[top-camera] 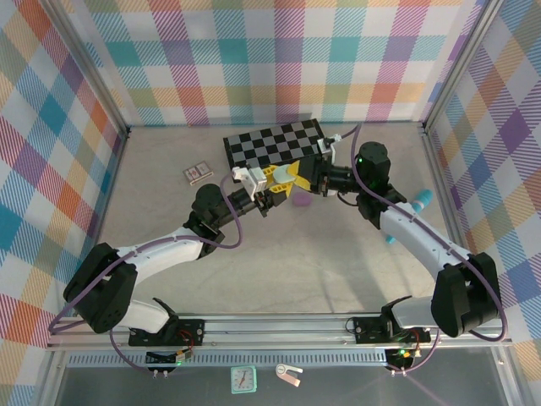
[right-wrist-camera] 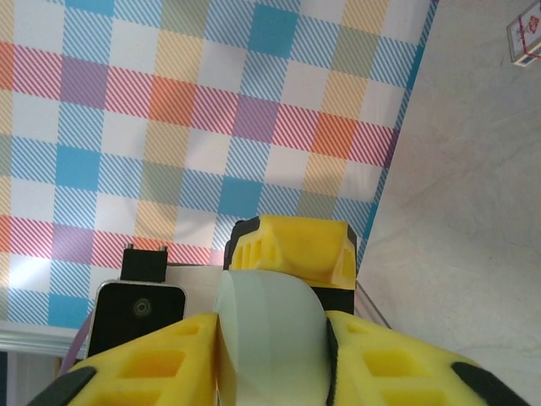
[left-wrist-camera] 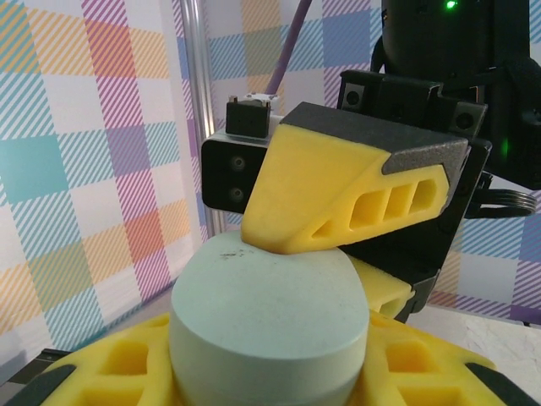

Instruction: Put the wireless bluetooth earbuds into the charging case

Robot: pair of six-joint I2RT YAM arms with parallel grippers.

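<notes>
A small card box [top-camera: 199, 174] lies toward the table's [top-camera: 169, 220] back left. Over the middle, the left gripper [top-camera: 279, 188] is clamped on a pale green charging case [left-wrist-camera: 270, 313], held off the table; the right gripper [top-camera: 297, 179] pinches that same case from the opposite side. A small lilac thing [top-camera: 302, 200] sits just beside them, near a checkered board [top-camera: 275, 144]

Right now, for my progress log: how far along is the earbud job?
Done: the mint green case is up off the table. In hand: the left gripper and right gripper both clamp it. Left: the case looks closed, so opening it and seating the earbuds remain.
</notes>
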